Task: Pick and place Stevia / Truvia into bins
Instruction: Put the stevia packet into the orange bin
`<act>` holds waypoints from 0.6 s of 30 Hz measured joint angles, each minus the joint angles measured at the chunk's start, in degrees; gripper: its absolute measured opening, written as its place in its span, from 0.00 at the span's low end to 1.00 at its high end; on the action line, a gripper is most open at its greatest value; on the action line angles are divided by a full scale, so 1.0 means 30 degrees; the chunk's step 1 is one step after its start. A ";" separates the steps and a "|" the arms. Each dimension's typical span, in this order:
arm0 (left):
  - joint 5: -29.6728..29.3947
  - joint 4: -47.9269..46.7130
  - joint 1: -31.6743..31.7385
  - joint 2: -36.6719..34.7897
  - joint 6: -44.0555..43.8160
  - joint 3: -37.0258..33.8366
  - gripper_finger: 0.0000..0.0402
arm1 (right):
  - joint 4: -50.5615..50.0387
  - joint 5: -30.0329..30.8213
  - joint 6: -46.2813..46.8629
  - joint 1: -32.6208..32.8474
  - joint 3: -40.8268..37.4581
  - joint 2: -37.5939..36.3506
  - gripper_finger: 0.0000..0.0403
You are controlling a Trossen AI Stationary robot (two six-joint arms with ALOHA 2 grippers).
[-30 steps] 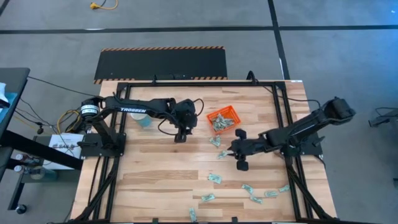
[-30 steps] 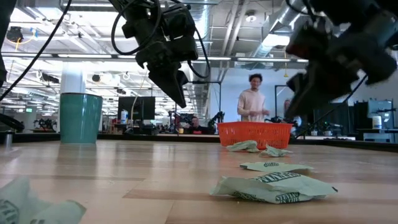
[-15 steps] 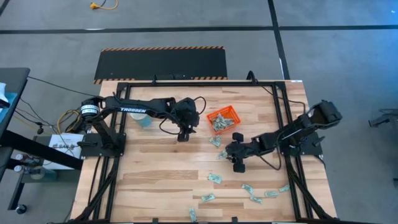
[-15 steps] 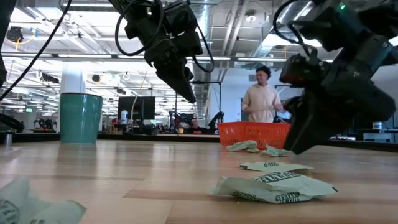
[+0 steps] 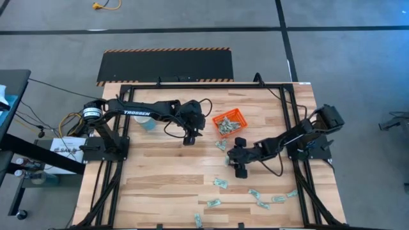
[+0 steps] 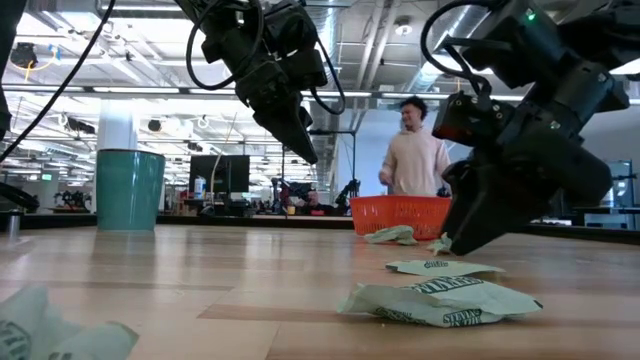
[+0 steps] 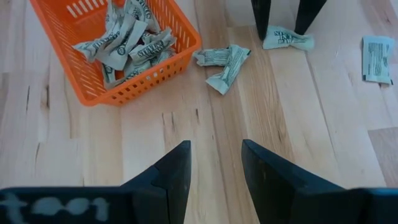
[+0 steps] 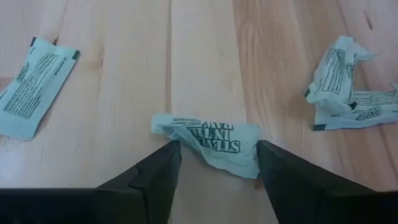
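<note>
On the table (image 5: 160, 179), the orange tray (image 5: 238, 117) already holds packets. Just beside it, the right claw (image 8: 214, 163) is spread open astride one crumpled packet (image 8: 217, 144). The packet could be pushed away if the fingertips close unevenly.

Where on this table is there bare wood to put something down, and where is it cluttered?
Bare: the wide stretch of table in front of the cup and left gripper. Crowded: around the orange tray, where the right gripper straddles a packet, and among the loose packets nearer the front right corner.
</note>
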 joint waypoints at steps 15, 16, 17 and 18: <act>0.0007 -0.0007 0.0000 0.0000 -0.0095 0.0000 0.32 | -0.0020 0.0149 -0.0049 -0.0151 0.0000 0.0044 0.05; 0.0007 -0.0007 0.0000 0.0000 -0.0095 0.0000 0.32 | -0.0033 0.0154 -0.0049 -0.0151 -0.0007 0.0037 0.03; 0.0007 -0.0007 0.0000 0.0000 -0.0095 0.0000 0.32 | -0.0068 0.0149 -0.0049 -0.0159 -0.0015 -0.0061 0.02; 0.0007 -0.0010 0.0000 0.0000 -0.0095 0.0000 0.32 | -0.0194 0.0142 -0.0042 -0.0159 -0.0036 -0.0201 0.01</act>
